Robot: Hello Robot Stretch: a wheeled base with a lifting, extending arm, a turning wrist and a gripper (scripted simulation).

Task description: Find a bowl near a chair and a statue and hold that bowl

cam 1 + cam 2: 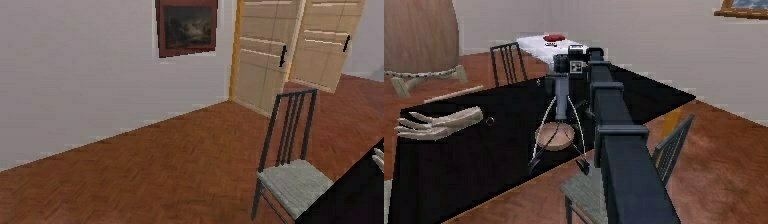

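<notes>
Black table (474,165); tan bowl (550,140); grey-seated chair (296,181); reddish floor (150,165).

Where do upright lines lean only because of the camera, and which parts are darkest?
Forward view: the doors lean near the right side, only in the picture. Arm side view: the black table and the arm are darkest; the tan bowl stands out.

The arm (622,150), a dark square bar, stretches out from the arm side view's bottom edge. At its far end the gripper (556,150) points its 2 thin fingers (541,140) downward. Whether it holds anything cannot be told.
</notes>
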